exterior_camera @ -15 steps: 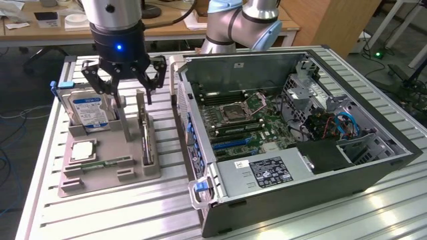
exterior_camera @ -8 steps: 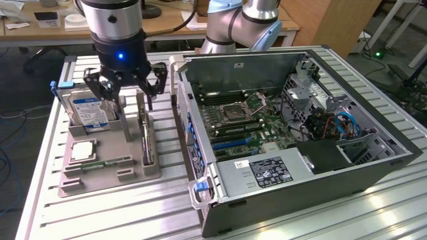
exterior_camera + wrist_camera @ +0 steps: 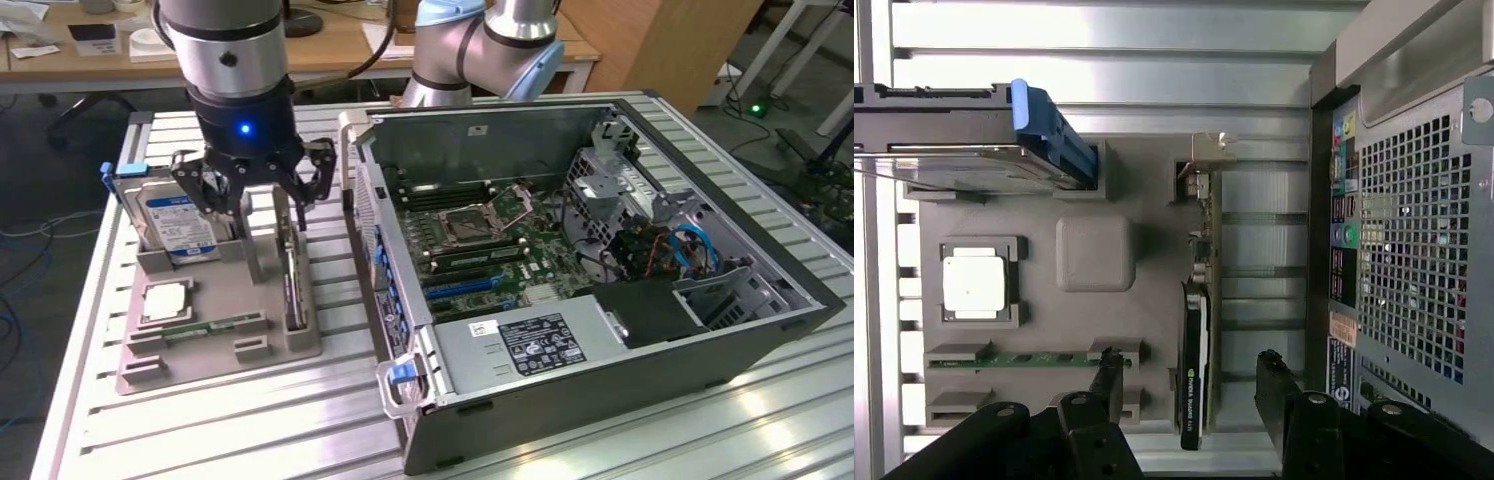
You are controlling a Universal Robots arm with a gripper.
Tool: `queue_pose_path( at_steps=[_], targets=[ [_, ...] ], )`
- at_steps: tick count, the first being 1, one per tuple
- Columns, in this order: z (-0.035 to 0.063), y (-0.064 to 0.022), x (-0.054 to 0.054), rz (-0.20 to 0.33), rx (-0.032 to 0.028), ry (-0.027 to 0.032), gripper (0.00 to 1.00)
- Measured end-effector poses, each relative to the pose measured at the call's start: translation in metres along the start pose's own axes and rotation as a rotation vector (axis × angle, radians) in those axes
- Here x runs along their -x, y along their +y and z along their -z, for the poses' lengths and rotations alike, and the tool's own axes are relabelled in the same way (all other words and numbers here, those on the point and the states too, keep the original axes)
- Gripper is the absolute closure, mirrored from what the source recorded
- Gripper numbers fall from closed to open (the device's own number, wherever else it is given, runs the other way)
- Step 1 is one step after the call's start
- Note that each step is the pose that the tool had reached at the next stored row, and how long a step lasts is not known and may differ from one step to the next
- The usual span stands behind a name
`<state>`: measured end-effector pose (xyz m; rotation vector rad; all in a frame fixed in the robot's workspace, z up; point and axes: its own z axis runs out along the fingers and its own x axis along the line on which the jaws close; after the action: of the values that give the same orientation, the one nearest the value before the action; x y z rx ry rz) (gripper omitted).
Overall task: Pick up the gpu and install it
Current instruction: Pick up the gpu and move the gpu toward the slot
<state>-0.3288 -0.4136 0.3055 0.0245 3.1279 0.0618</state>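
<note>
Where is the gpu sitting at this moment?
The gpu stands on edge in the grey tray on the exterior view's left, between the hard drive and the computer case, just below the open gripper.

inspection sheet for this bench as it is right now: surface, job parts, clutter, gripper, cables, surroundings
surface: ribbed metal table carrying a grey parts tray and an open computer case
job's things: gpu stands on edge in its tray slot, not yet lifted
clutter: hard drive, processor chip and memory stick sit in the same tray
grippers: gripper over the gpu, jaws open on either side of it, gaps showing on both sides
cables: blue and red leads inside the case
surroundings: second arm and wooden desk behind the table
</note>
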Motion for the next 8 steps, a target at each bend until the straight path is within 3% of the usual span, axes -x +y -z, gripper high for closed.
queue_pose_path(
  at_steps=[8],
  targets=[
    [-0.0142, -0.0006, 0.001, 0.013, 0.0001, 0.0025, 0.35]
  ],
)
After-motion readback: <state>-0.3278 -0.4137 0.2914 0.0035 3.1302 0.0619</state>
